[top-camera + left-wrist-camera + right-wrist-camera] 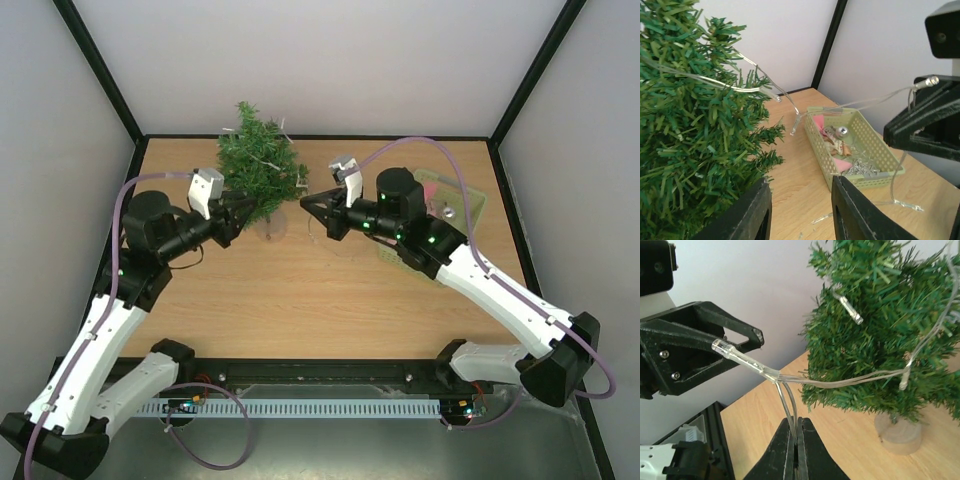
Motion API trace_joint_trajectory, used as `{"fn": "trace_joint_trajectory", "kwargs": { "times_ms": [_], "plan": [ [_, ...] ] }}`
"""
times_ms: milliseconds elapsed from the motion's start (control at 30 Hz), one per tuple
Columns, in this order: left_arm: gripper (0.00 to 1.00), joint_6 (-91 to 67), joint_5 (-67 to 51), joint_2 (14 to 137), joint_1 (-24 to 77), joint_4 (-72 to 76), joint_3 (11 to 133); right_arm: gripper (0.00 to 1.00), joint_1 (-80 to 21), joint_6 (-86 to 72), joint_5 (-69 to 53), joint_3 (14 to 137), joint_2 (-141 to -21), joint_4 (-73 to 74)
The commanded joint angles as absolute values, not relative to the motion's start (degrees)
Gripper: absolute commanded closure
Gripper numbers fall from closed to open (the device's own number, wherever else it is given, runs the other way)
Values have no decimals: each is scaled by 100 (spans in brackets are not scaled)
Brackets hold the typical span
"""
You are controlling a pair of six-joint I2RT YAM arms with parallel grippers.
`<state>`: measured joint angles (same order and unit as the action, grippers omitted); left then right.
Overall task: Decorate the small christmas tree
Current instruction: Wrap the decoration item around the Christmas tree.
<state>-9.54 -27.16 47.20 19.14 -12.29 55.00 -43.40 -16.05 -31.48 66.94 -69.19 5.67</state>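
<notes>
One small christmas tree (258, 165), one light string (740, 355), one green basket (867, 181)

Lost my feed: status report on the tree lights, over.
Right hand shut on clear wire light string. Left hand open beside small bushy green christmas tree, string draped on it. Nothing blocking; pale green plastic basket off aside.

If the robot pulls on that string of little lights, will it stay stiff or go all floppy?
Probably floppy: the light string sags in loose curves between the right gripper and the small christmas tree. It looks thin and light, so it likely weighs almost nothing. A hard tug might tip the tree, since its round base is small.
</notes>
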Motion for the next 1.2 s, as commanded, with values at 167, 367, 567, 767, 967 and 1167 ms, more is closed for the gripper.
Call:
{"fn": "trace_joint_trajectory", "kwargs": {
  "times_ms": [167, 367, 567, 767, 967, 1167],
  "plan": [
    [63, 52, -2345, 4750, 1969, -874, 5847, 98, -4454, -1705, -2724, 6611, -6609, 324],
    [61, 1262, -2448, 5214, 2015, -885, 6462, 98, -4456, -1901, -3117, 6625, -6678, 134],
    [60, 2222, -2175, 5847, 2242, -1540, 7202, 98, -4497, -2054, -3766, 6470, -6687, -116],
    [59, 1590, -2277, 5816, 2294, -1436, 7152, 98, -4791, -2384, -4091, 6259, -6864, -689],
    [58, 1447, -3520, 4989, 2311, -1181, 5984, 98, -4856, -3022, -3902, 6127, -7055, -1503],
    [53, 1000, -4120, 4365, 2312, -1123, 5141, 98, -4865, -3367, -3791, 6015, -7046, -2019]
  ]
}}
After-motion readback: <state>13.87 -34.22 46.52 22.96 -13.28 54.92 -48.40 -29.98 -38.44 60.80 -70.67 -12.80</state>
